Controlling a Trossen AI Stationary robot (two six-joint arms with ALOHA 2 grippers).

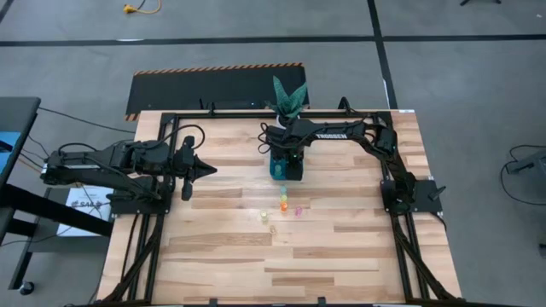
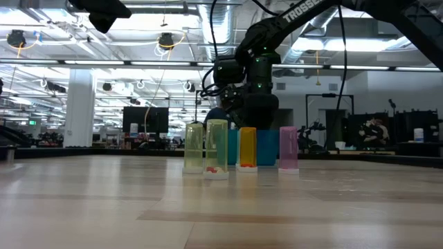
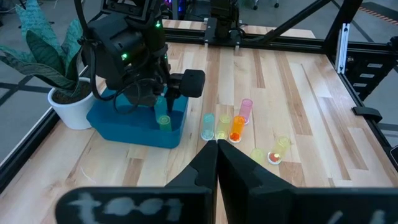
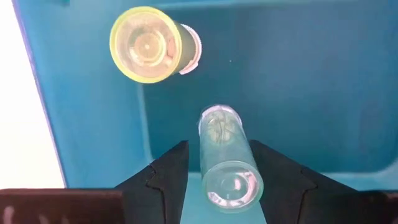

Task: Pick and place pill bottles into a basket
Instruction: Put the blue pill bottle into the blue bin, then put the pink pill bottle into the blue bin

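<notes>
My right gripper (image 4: 219, 144) points down into the teal basket (image 3: 134, 130), part open around a pale green pill bottle (image 4: 227, 158). A yellow-green bottle (image 4: 149, 43) stands on the basket floor beside it. Several more pill bottles stand on the table in front of the basket, among them a yellow one (image 3: 222, 126), an orange one (image 3: 237, 129) and a pink one (image 3: 246, 110). My left gripper (image 1: 211, 169) hangs shut above the table's left part, clear of everything. My right gripper has the pale green bottle loose between its two parted fingers. The fingers come from above, pointing down, and the bottle stands along them, inside the basket.
A white pot with a green plant (image 3: 68, 106) stands close against the basket's far side. Two more yellowish bottles (image 3: 278, 149) sit a little apart from the row. Bare wood spreads toward the near edge (image 1: 281, 273).
</notes>
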